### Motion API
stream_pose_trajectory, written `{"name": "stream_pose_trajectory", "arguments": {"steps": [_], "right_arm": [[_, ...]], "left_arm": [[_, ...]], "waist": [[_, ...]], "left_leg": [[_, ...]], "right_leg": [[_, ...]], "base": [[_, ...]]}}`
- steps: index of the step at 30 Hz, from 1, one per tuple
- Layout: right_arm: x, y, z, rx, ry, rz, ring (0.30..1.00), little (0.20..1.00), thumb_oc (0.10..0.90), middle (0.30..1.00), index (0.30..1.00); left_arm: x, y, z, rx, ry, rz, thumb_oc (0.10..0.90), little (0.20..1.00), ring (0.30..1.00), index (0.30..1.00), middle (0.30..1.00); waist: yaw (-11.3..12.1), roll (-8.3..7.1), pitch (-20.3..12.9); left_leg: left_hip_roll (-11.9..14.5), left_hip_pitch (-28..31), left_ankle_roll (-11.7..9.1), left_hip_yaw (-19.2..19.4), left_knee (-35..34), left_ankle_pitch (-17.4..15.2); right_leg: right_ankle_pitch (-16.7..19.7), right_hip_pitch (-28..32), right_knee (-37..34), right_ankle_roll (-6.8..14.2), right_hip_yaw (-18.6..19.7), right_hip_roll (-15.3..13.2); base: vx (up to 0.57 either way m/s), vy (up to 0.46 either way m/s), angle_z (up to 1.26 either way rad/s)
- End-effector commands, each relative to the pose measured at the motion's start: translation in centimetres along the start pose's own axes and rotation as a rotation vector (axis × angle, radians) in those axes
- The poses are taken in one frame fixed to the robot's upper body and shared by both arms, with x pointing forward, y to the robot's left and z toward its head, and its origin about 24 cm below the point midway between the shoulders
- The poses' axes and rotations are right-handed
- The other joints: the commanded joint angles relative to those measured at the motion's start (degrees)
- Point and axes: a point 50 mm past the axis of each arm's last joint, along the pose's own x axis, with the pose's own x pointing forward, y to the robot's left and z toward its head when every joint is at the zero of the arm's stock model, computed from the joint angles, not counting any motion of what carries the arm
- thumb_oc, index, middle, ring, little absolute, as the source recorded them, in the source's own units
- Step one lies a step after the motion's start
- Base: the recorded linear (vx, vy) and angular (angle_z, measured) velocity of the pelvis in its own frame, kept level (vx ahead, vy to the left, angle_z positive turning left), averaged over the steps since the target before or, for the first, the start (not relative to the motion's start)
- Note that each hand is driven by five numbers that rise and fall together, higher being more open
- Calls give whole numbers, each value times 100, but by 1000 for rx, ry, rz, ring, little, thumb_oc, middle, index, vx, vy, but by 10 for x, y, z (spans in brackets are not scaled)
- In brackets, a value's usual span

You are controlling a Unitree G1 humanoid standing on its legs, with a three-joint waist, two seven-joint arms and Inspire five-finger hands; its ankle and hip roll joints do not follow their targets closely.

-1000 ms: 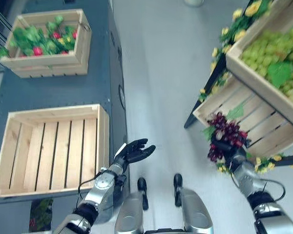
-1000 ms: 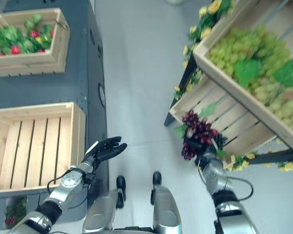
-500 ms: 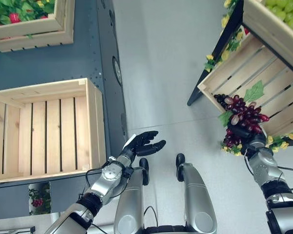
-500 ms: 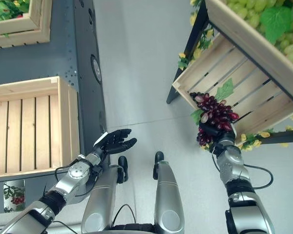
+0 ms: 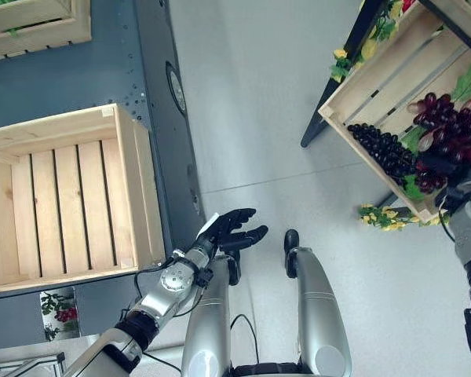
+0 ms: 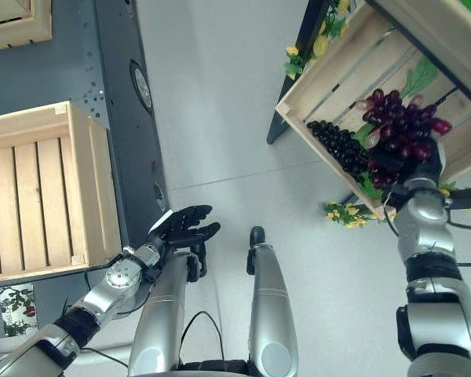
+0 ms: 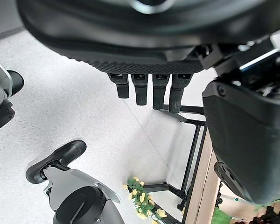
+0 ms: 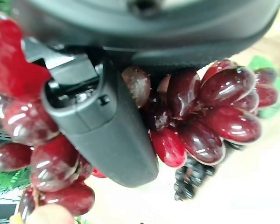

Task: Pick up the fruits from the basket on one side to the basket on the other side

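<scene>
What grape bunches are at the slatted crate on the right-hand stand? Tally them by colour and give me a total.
Red grapes: 1, gripped by the right hand
Black grapes: 1, lying in the crate
Total: 2

On your left, dark blue worktop carries an open slatted wooden crate, a second crate behind it. On your right, black-legged shelf holds tilted crate with dark grapes.
</scene>
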Motion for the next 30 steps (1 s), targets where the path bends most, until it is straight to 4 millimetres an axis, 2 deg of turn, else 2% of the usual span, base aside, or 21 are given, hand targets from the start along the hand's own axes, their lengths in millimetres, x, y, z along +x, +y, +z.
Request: {"name": "stream_pose_trajectory", "arguments": {"steps": [1, 5, 14, 21, 22, 23, 24, 30], "right_arm": [[6, -46, 84, -70, -282, -159, 300, 300, 400, 300, 300], [5, -56, 85, -55, -279, -198, 300, 300, 400, 300, 300], [1, -63, 76, -48, -257, -222, 300, 300, 400, 300, 300], [0, -71, 75, -70, -225, -271, 300, 300, 400, 300, 300], [0, -72, 78, -82, -230, -306, 552, 552, 568, 552, 552], [1, -73, 79, -82, -228, -309, 552, 552, 568, 552, 552], [1, -74, 80, -75, -217, -323, 900, 900, 800, 900, 900], [7, -71, 82, -108, -164, -327, 900, 900, 800, 900, 900]], "left_arm": [[-10, -11, 24, -45, -190, -44, 800, 900, 900, 900, 900], [-13, -7, 30, -36, -210, -51, 800, 900, 900, 900, 900], [-16, 4, 32, 44, -180, -95, 800, 900, 900, 900, 900], [-15, 8, 33, 67, -171, -93, 800, 900, 900, 900, 900], [-15, 8, 33, 69, -171, -95, 800, 900, 900, 900, 900], [-15, 8, 33, 69, -171, -96, 800, 900, 900, 900, 900], [-16, 8, 32, 70, -171, -97, 800, 900, 900, 900, 900], [-14, 5, 29, 57, -179, -100, 800, 900, 900, 900, 900]], "waist": [[78, 99, -87], [138, 61, -87], [230, -261, -87], [248, -379, -87], [252, -378, -87], [251, -376, -87], [252, -370, -87], [258, -318, -87]], "left_leg": [[-380, 307, 225, 336, 178, -812], [-370, 116, 247, 305, 209, -811], [-278, -146, 261, 128, 511, -963], [-234, -276, 259, 70, 648, -1030], [-229, -292, 258, 72, 648, -1028], [-229, -299, 257, 72, 654, -1031], [-225, -312, 255, 74, 666, -1039], [-229, -191, 242, 114, 575, -1041]], "right_leg": [[-614, 456, 496, -433, -481, 328], [-548, 284, 480, -408, -470, 389], [-422, 118, 532, -356, -503, 493], [-397, 10, 597, -338, -555, 504], [-393, -6, 591, -341, -563, 500], [-395, -12, 592, -342, -563, 499], [-403, -23, 596, -347, -565, 498], [-481, 57, 586, -385, -530, 510]], "base": [[32, -13, -7], [4, -10, 0], [31, -69, 1], [25, -43, 1], [12, -5, 3], [0, 0, 0], [0, 0, 0], [11, 32, -1]]}}
